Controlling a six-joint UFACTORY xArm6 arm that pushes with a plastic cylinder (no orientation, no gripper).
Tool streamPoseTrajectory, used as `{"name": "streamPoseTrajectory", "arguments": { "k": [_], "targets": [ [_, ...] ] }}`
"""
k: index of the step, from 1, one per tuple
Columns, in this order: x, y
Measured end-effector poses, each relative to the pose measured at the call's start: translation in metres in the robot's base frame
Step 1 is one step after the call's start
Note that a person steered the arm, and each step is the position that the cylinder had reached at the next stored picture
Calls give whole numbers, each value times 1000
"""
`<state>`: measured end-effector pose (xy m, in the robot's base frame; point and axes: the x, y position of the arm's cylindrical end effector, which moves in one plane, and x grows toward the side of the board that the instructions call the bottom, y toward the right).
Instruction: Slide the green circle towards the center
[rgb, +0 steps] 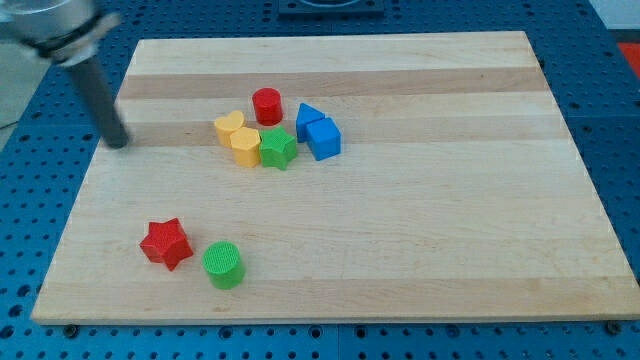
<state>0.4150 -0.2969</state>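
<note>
The green circle (223, 264) sits near the board's bottom left, just right of a red star (165, 243). My tip (119, 142) rests on the board at the view's left edge, well above and to the left of both. A cluster sits above the board's middle: a yellow heart (229, 127), a yellow hexagon (246, 146), a red cylinder (267, 105), a green star (278, 148), a blue triangle (307, 117) and a blue cube (323, 138).
The wooden board (420, 240) lies on a blue perforated table (30, 200). The arm's rod slants up to the view's top left corner.
</note>
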Motion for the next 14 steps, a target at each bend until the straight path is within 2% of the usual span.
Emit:
{"name": "streamPoseTrajectory", "arguments": {
  "k": [1, 2, 3, 4, 5, 6, 8, 9, 11, 14],
  "targets": [
    [27, -8],
    [88, 10],
    [129, 56],
    [143, 116],
    [142, 187],
    [145, 199],
    [190, 134],
    [204, 159],
    [189, 287],
    [181, 309]
  ]
}}
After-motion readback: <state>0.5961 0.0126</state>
